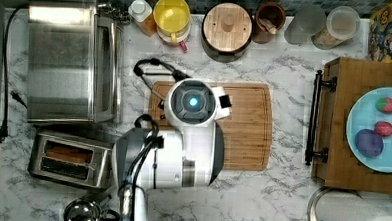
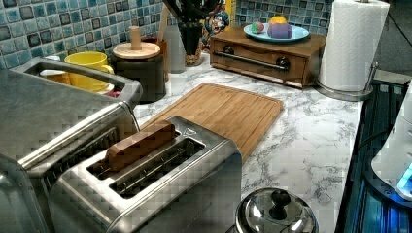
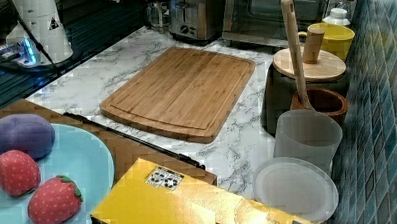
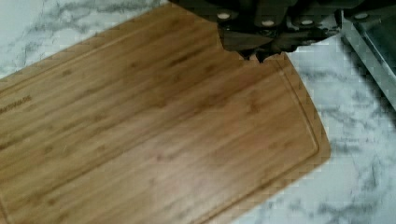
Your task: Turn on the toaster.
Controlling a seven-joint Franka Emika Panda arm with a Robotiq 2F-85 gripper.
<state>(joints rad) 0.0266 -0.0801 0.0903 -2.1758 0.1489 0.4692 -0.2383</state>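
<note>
The gripper (image 4: 258,57), fingertips together and grasping nothing, hangs over the cutting board (image 4: 154,126) (toaster (image 1: 71,159) sits well apart).

Legible text: none complete. Yellow cereal box (image 1: 390,30): printed letters at its upper edge in the top view, cut off and unreadable. Cutting board (image 4: 154,130): small branded mark at one edge, illegible.
</note>
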